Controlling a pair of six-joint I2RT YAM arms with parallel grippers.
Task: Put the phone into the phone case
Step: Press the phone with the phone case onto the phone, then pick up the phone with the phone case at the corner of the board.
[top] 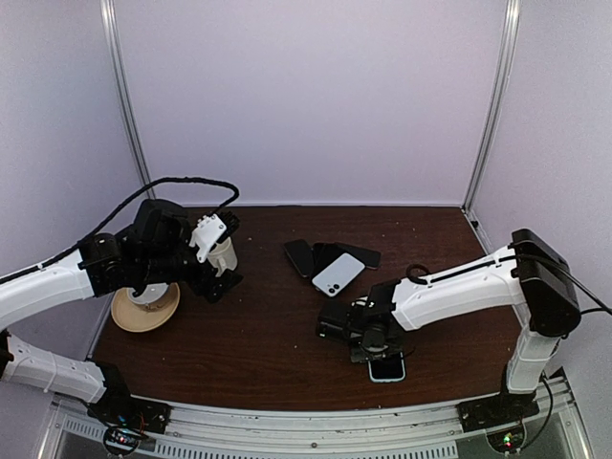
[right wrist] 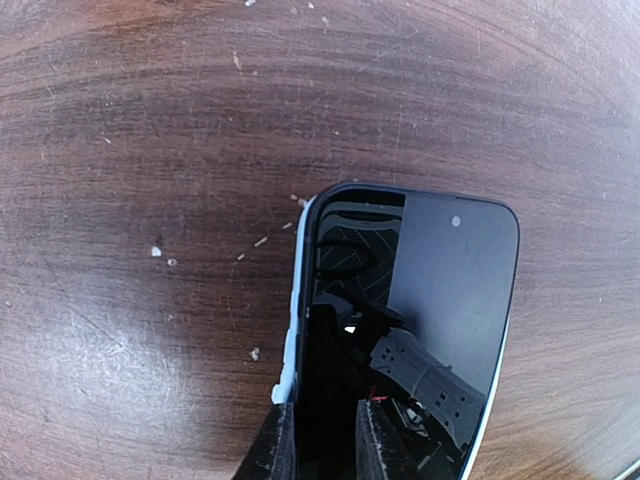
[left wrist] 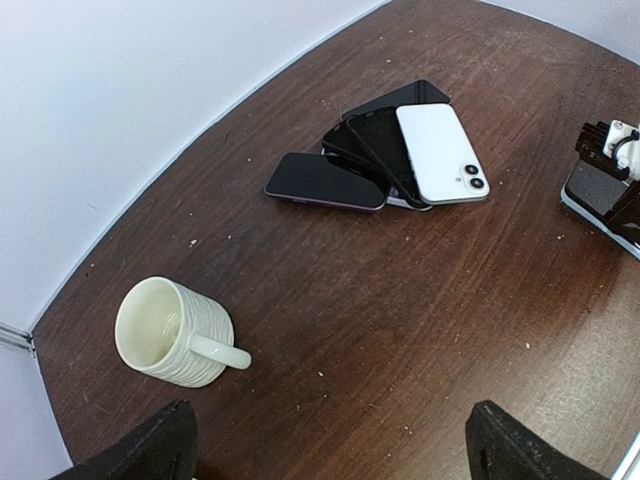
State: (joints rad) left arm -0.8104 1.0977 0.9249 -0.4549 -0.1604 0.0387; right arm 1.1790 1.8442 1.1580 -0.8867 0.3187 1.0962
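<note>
Wood, dark and scuffed, makes the surface [top: 268, 344]. At its left edge sit a saucer [top: 143, 311] and a mug [left wrist: 172, 332]. The left jaws hang near the mug, spread wide and empty. Midway across, toward the far edge, lies a heap of spare phones [left wrist: 385, 150]. Right of centre, by the near edge, the phone [right wrist: 440, 290] lies screen up, its long axis running near to far. A pale case [right wrist: 297, 300] rims its left side. The right jaws stand directly over its far end, drawn narrow; whether they pinch it or only press, I cannot tell. The right arm is nearer and the left is well apart, so seating likely turns on pushing straight down. Pale walls [top: 306, 96] and metal posts [top: 492, 105] close the room.
</note>
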